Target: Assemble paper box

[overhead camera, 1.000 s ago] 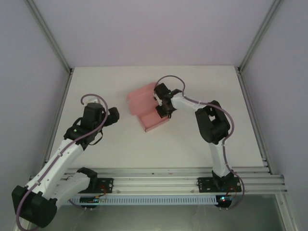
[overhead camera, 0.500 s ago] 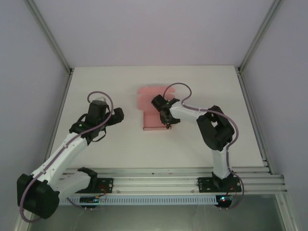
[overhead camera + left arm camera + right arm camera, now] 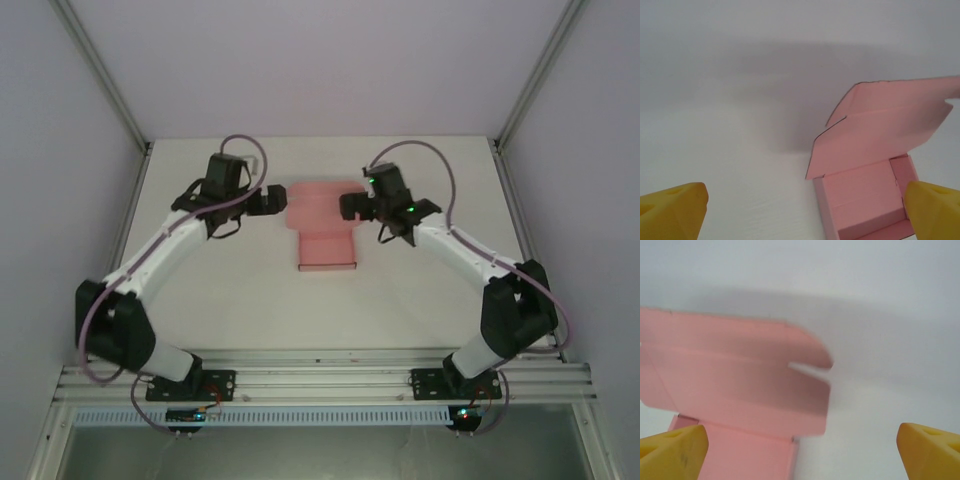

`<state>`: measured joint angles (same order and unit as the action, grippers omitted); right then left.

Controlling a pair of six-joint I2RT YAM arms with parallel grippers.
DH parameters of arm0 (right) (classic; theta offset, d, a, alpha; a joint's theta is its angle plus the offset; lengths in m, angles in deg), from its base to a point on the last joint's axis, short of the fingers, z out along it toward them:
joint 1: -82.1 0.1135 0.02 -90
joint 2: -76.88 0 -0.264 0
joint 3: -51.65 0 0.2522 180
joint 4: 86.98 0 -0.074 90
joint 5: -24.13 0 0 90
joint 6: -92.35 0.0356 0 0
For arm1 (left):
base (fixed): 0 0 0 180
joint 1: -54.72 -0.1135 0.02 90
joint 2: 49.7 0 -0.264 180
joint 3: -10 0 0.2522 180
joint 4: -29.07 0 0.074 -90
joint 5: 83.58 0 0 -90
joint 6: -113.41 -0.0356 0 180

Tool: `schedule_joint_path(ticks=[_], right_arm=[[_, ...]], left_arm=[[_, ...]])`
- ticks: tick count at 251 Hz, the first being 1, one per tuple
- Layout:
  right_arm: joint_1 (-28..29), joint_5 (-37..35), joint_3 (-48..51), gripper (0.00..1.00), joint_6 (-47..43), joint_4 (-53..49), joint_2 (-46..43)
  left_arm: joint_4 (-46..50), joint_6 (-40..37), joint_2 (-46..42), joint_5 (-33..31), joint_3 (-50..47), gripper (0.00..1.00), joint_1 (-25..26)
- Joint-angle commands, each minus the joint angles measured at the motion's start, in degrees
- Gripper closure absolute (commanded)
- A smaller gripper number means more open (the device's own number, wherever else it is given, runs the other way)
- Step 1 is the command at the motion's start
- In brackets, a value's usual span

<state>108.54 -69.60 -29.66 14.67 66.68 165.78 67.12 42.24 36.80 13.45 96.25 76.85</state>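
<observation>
The pink paper box [image 3: 326, 251] lies in the middle of the table as an open shallow tray, its wide lid flap [image 3: 316, 203] spread out on the far side. My left gripper [image 3: 272, 200] sits at the lid's left edge and my right gripper [image 3: 351, 207] at its right edge. From the left wrist, the tray [image 3: 866, 199] and raised lid [image 3: 885, 130] lie between open yellow fingertips [image 3: 673, 212]; the left gripper [image 3: 805, 214] holds nothing. From the right wrist, the lid [image 3: 735, 377] with its slit hangs over the tray [image 3: 742, 455], and the right gripper [image 3: 800, 454] is open and empty.
The white table [image 3: 200, 290] is walled by grey panels with metal posts [image 3: 100, 75] at the back corners. An aluminium rail [image 3: 320, 380] with both arm bases runs along the near edge.
The right gripper let go of the box and swung to the lid's right side. The left arm reached forward to the lid's left side. The box turned square to the table.
</observation>
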Motion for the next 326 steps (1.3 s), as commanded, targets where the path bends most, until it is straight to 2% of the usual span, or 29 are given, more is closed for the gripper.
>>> schedule_joint_path(ticks=[1, 9, 23, 41, 57, 75, 108, 143, 158, 194, 221, 248, 272, 288, 314, 326], right_arm=[[-5.45, 19.87, -2.78, 0.01, -15.09, 4.29, 4.56], [-6.95, 25.2, -5.55, 0.01, -18.02, 1.26, 6.46], [-8.82, 30.26, -10.51, 0.01, -20.74, -3.73, 9.96], [-10.94, 37.55, -16.44, 0.05, -23.81, -9.88, 14.66], [-12.25, 41.73, -20.03, 0.09, -25.29, -12.93, 17.97], [-12.78, 43.33, -23.72, 0.15, -27.9, -17.26, 20.9], [-12.35, 42.57, -27.67, 0.21, -34.93, -25.04, 23.93], [-11.98, 40.17, -29.37, 0.29, -36.83, -29.68, 25.17], [-12.02, 38.65, -30.18, 0.34, -38.61, -31.36, 25.59], [-11.43, 36.62, -31.76, 0.39, -41.57, -33.96, 26.32], [-11.23, 35.34, -31.87, 0.34, -41.58, -33.57, 26.72], [-11.24, 34.51, -32.45, 0.34, -41.48, -32.74, 27.84], [-11.33, 35.68, -33.55, 0.34, -43.12, -33.31, 29.08], [-11.38, 35.7, -33.79, 0.35, -44.22, -33.02, 29.4], [-11.18, 35.96, -33.96, 0.49, -44.33, -32.88, 29.35], [-11.14, 35.56, -34.04, 0.64, -44.02, -33.1, 29.14]], left_arm=[[5.41, -12.29, 7.5, 9.94, 6.58, 0.0, -0.5], [6.3, -15.13, 9.69, 12.11, 8.41, 0.0, -0.55], [7.59, -18.01, 13.52, 13.25, 11.65, 0.01, -0.68], [12.08, -21.12, 18.15, 15.05, 16.84, 0.08, -0.77], [15.02, -24.19, 21.45, 15.1, 20.73, 0.13, -0.86], [17.7, -27.25, 24.14, 15.56, 24.02, 0.21, -1.03], [21.28, -30.71, 27.02, 16.44, 27.65, 0.39, -1.13], [23.44, -31.83, 28.44, 16.53, 29.86, 0.54, -1.1], [23.6, -32.07, 28.77, 16.76, 30.32, 0.58, -1.03], [24.51, -32.89, 29.64, 18.37, 31.17, 0.66, -1.01], [25.31, -33.58, 30.43, 17.91, 31.76, 0.66, -0.99], [26.51, -34.21, 31.64, 16.99, 33.0, 0.7, -0.96], [27.03, -34.57, 32.31, 16.88, 33.44, 0.75, -0.95], [26.78, -34.53, 32.25, 16.9, 33.33, 0.85, -0.97], [26.51, -34.32, 31.9, 16.75, 33.2, 1.0, -0.95], [26.19, -34.25, 31.61, 16.79, 33.05, 1.0, -0.93]])
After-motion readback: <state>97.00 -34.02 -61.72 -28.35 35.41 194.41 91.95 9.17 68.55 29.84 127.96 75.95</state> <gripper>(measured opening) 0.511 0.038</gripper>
